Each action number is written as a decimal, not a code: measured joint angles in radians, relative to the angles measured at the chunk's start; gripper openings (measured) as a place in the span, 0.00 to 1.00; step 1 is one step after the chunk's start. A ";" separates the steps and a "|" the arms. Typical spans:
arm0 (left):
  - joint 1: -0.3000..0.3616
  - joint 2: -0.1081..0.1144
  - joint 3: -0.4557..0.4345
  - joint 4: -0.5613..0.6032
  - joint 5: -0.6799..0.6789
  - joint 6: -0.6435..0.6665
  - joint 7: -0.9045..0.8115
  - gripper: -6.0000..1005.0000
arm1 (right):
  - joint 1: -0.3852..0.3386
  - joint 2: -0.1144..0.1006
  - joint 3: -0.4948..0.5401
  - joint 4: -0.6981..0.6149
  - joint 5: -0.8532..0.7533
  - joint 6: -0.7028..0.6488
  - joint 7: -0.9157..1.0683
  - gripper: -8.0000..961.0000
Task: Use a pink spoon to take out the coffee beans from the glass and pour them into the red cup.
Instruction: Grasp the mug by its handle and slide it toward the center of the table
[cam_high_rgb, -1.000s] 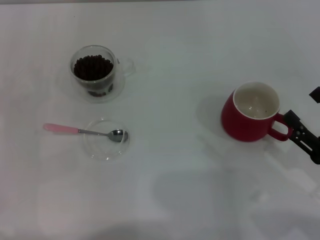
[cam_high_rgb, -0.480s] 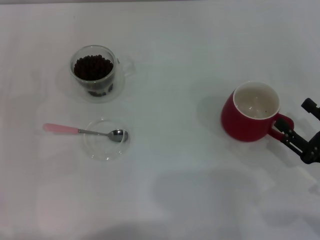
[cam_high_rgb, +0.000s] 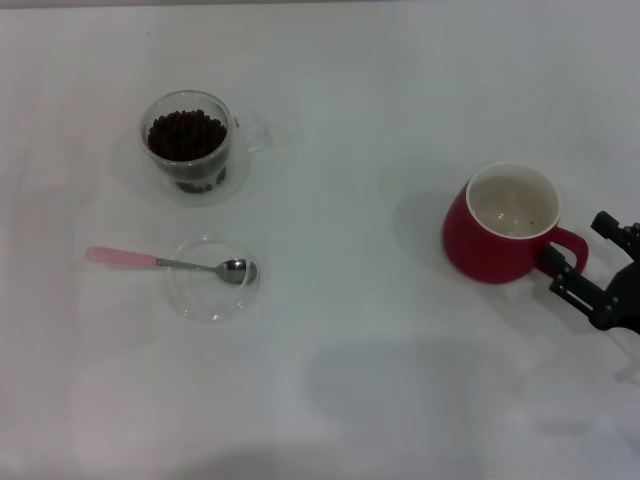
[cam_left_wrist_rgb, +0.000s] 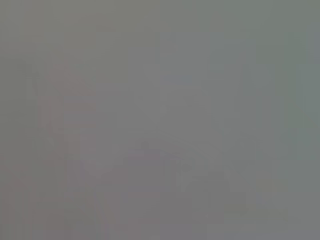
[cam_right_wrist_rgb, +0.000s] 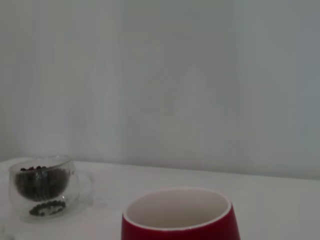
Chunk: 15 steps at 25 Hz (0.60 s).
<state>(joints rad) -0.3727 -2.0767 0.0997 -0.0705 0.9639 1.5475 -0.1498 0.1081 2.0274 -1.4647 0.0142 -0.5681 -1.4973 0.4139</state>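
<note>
1. Two things lie far left of the red cup (cam_high_rgb: 510, 225): the glass (cam_high_rgb: 190, 145), well filled with coffee beans (cam_high_rgb: 186, 135), and nearer the robot the pink spoon (cam_high_rgb: 170, 263), its bowl resting in a shallow clear dish (cam_high_rgb: 212, 278) and its handle pointing away from the cup.
2. Nothing grips the spoon, so I judge the scooping not yet begun; the step in hand is preparation around the cup.
3. On the white worktop (cam_high_rgb: 350, 120) the cup stands upright and looks empty, its handle turned towards the right tool (cam_high_rgb: 590, 265).
4. That tool sits just beside the handle, jaws spread wide, one at the loop, holding nothing.
5. Left tool: not seen; its wrist view shows nothing legible.
6. Next, I judge, the right tool must close on the cup's handle.
</note>
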 joint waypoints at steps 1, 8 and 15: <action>0.003 0.001 0.023 0.000 0.001 0.000 -0.002 0.62 | 0.004 0.000 0.000 -0.001 0.000 0.006 -0.001 0.75; 0.018 0.002 0.058 0.025 -0.002 0.012 -0.005 0.62 | 0.040 0.000 0.004 -0.004 0.003 0.088 -0.011 0.74; 0.035 -0.004 0.057 0.025 -0.006 0.053 -0.003 0.62 | 0.053 -0.005 0.008 -0.017 0.030 0.115 -0.012 0.74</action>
<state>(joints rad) -0.3372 -2.0810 0.1563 -0.0454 0.9578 1.6002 -0.1526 0.1608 2.0223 -1.4567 -0.0032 -0.5380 -1.3825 0.4022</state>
